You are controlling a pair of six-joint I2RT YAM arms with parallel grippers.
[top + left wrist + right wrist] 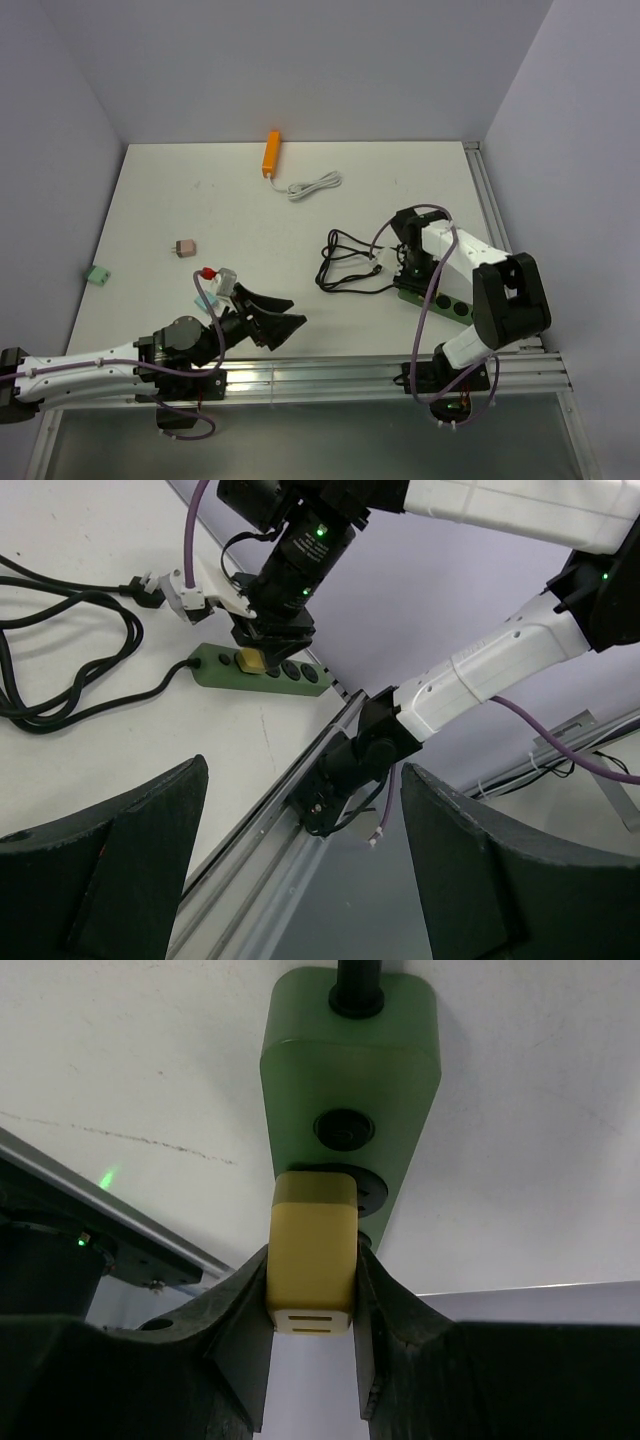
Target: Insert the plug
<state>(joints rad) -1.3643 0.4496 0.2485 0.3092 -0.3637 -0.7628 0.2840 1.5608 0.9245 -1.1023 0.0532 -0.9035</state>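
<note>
Right wrist view: the right tool point(312, 1278) clamps a yellow plug point(312, 1240) onto the second socket of the green power strip point(350, 1060), perhaps partly in, near the right edge of the surface point(250, 220). The left tool point(300, 780) stands wide open.

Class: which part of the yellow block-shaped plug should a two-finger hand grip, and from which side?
Grip the yellow block-shaped plug across its two flat long sides near the rear end, coming from above along its axis. That leaves the front free to enter the green plastic power strip.
</note>
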